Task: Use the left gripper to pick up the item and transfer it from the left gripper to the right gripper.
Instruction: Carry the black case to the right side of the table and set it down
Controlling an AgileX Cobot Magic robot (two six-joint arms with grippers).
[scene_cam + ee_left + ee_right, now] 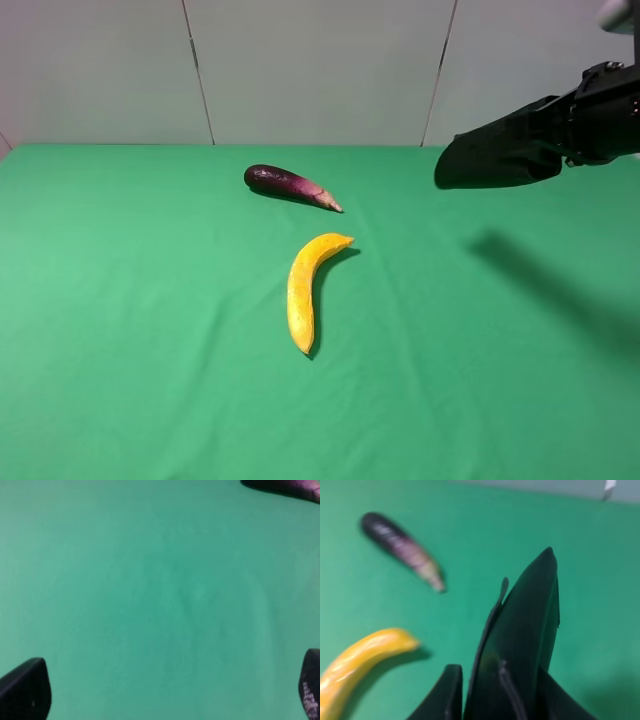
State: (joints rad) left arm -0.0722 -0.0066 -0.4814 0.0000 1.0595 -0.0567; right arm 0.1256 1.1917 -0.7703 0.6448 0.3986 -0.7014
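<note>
Exterior high: the item [495,155], matte black, is clamped in the right gripper [560,135], whose arm reaches in near level from the right, well above the green cloth [150,320] and apart from the eggplant [290,185] and banana [303,290]. Left wrist: the left gripper [167,687] is spread wide and empty, over the cloth. Right wrist: the fingers [451,692] are closed against the item's sides, its far end projecting beyond them.

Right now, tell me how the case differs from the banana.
The case is matte black; the banana is yellow. The case hangs in the air, clamped in the right gripper; the banana lies on the green table with nothing touching it. The case looks straight, while the banana curves. Both are elongated.
</note>
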